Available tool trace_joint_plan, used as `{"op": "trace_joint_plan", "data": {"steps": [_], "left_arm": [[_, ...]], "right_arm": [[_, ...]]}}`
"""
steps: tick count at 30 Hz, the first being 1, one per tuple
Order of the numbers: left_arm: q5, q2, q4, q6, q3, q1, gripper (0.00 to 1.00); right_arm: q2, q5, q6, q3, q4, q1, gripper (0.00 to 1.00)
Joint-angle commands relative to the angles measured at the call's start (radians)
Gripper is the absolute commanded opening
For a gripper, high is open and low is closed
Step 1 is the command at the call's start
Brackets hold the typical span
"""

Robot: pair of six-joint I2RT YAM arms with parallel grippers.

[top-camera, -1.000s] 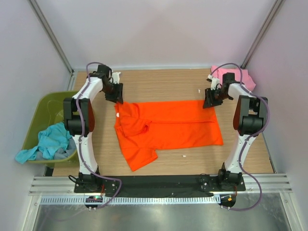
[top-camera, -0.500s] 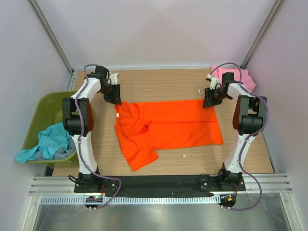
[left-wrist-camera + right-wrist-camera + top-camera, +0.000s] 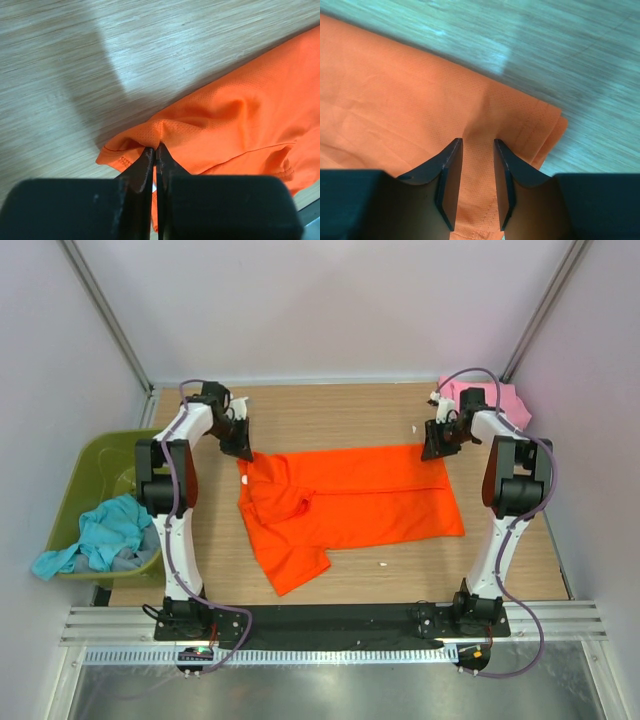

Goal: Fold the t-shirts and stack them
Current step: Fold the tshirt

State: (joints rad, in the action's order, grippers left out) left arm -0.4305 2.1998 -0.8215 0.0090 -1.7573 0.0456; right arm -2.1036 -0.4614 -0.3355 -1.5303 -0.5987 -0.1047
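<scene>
The bright orange t-shirt (image 3: 350, 502) lies spread on the wooden table, one sleeve pointing toward the near edge. My left gripper (image 3: 243, 451) is at its far left corner, shut on a pinch of orange cloth (image 3: 165, 131). My right gripper (image 3: 432, 452) is at the far right corner. Its jaws stand a narrow gap apart, astride a low ridge of the orange hem (image 3: 479, 165), fingertips (image 3: 451, 155) pressed on the cloth. A pale pink t-shirt (image 3: 500, 400) lies at the far right corner of the table. A teal t-shirt (image 3: 95, 535) hangs out of the tub.
An olive-green plastic tub (image 3: 95, 465) stands off the table's left edge beside the left arm. A small white scrap (image 3: 382, 563) lies on the wood near the shirt's front edge. Walls close in on three sides.
My left gripper has shifted slightly at the shirt's far left corner. My right gripper has edged a little farther back; the shirt's far right edge has drawn up toward it.
</scene>
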Motion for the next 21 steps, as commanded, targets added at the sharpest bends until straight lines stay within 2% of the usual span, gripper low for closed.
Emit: {"op": "trace_joint_plan", "data": {"steps": [1, 7, 21], "left_arm": [[-0.019, -0.011, -0.002, 0.006, -0.045, 0.0, 0.0], [0.007, -0.025, -0.007, 0.014, -0.06, -0.004, 0.0], [0.041, -0.103, -0.038, 0.032, -0.004, -0.023, 0.0]], "right_arm": [[-0.056, 0.093, 0.021, -0.024, 0.014, 0.008, 0.36], [-0.111, 0.136, 0.059, -0.045, -0.012, 0.008, 0.32], [-0.11, 0.188, 0.07, -0.039, -0.013, 0.008, 0.3]]}}
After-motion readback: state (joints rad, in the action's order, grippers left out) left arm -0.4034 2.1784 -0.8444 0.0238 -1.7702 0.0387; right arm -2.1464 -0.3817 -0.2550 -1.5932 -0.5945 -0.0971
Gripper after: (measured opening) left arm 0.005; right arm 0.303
